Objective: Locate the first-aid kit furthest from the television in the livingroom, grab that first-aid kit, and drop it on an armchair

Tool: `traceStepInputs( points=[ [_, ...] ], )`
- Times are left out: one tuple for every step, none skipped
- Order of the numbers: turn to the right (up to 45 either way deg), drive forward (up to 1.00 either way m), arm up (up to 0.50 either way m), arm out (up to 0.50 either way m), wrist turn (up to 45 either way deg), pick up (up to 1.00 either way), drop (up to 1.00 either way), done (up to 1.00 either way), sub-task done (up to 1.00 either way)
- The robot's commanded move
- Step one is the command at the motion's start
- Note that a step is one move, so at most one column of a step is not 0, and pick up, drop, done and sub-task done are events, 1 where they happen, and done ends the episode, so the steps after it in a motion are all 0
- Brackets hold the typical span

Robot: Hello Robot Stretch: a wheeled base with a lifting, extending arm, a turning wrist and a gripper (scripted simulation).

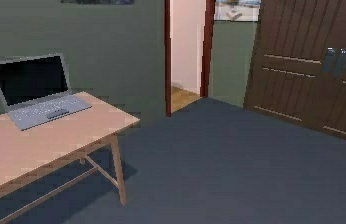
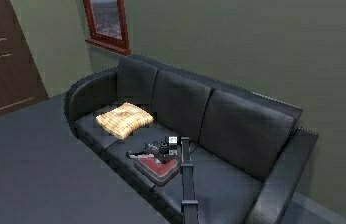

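Note:
In the arm side view my arm [image 2: 189, 185] rises from the bottom edge over a black leather sofa [image 2: 231, 125]. My gripper [image 2: 137, 155] reaches left above the middle seat cushion. Just below it a flat grey box [image 2: 161, 169] with a red top lies on the seat; it may be the first-aid kit. Since the box rests on the sofa right at the gripper, I cannot tell whether the gripper holds anything, nor whether it touches the box.
A tan checked pillow [image 2: 124, 119] lies on the sofa's left seat. A red-framed window is in the wall above. In the forward view a wooden desk [image 1: 41, 140] carries a laptop [image 1: 36, 90]; beyond are a red-framed doorway [image 1: 188, 55] and dark double doors [image 1: 311, 65]. Blue-grey carpet [image 1: 231, 160] lies between.

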Motion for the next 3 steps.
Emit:
traceStepInputs(
  points=[
    [0.0,0.00,0.00,0.00,33.0,0.00,0.00,0.00,0.00],
    [0.0,0.00,-0.30,0.00,0.0,0.00,0.00,0.00,0.00],
    [0.0,0.00,0.00,0.00,0.0,1.00,0.00,0.00,0.00]
  ],
)
